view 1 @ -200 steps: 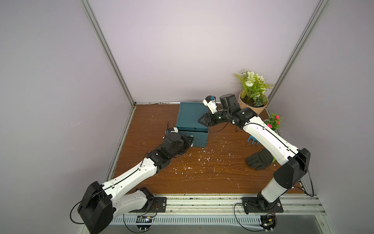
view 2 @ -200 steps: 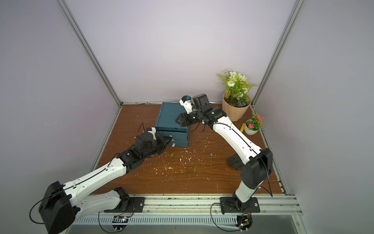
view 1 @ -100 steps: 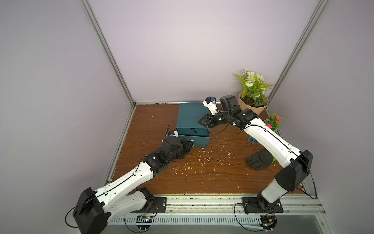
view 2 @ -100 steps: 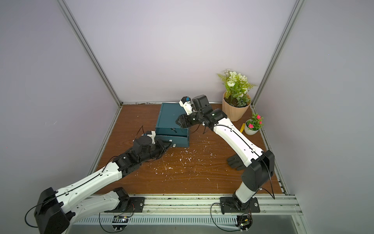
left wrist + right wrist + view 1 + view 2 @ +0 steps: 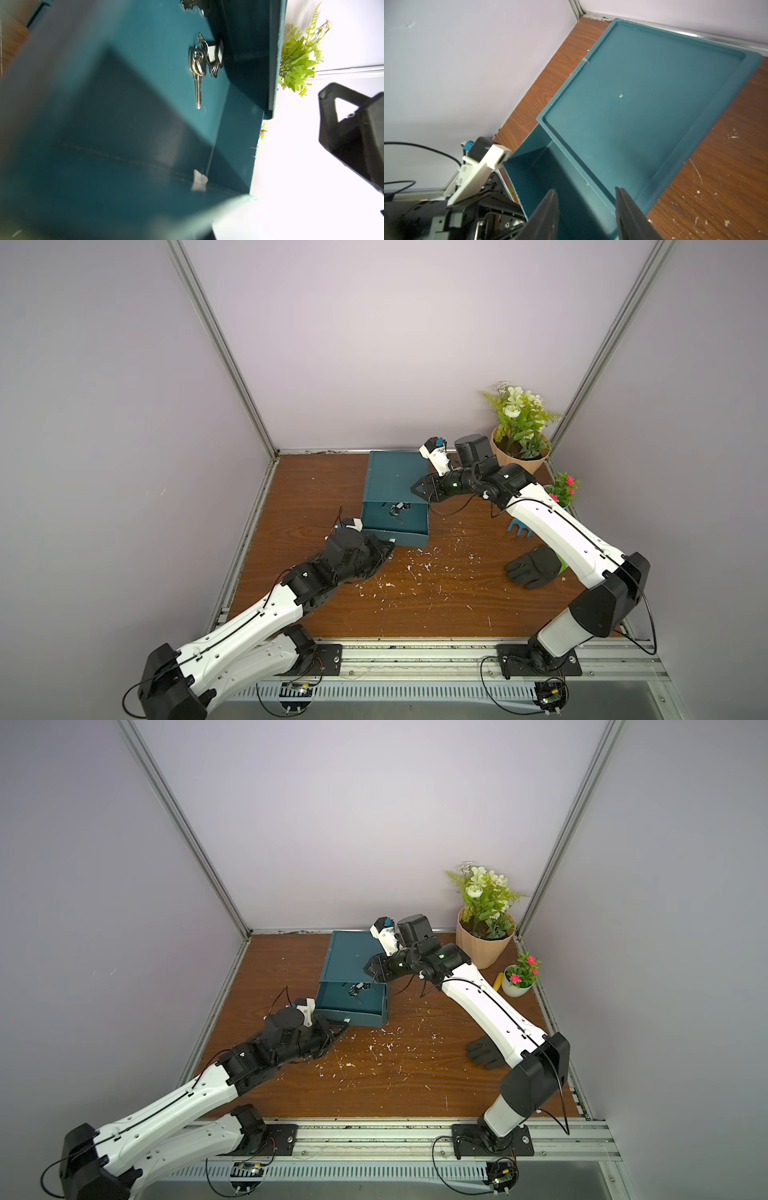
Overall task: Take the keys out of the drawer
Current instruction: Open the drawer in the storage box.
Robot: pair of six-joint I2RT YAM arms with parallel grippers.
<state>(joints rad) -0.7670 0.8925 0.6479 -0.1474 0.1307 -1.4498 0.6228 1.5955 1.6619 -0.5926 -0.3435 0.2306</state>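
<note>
The teal drawer (image 5: pixel 380 524) (image 5: pixel 334 1004) stands pulled out of its teal box (image 5: pixel 392 477) (image 5: pixel 643 104) at the back of the table. The keys (image 5: pixel 397 510) (image 5: pixel 356 989) lie on the drawer floor near the box. The left wrist view shows a silver bunch (image 5: pixel 198 68) with a white tag, and another bunch (image 5: pixel 190 4) at the frame's edge. My left gripper (image 5: pixel 384 549) (image 5: pixel 338 1029) is shut on the drawer's front. My right gripper (image 5: pixel 415 489) (image 5: pixel 586 207) hovers open over the box's front right corner, empty.
A large potted plant (image 5: pixel 517 452) and a small flowering pot (image 5: pixel 563 489) stand at the back right. A blue hand rake (image 5: pixel 519 529) and a black glove (image 5: pixel 534 572) lie under the right arm. White shreds (image 5: pixel 415 568) litter the wooden table before the drawer.
My left arm drew back toward the front and the drawer slid out with it, uncovering the keys. The right gripper's jaws narrowed somewhat while it stayed over the box.
</note>
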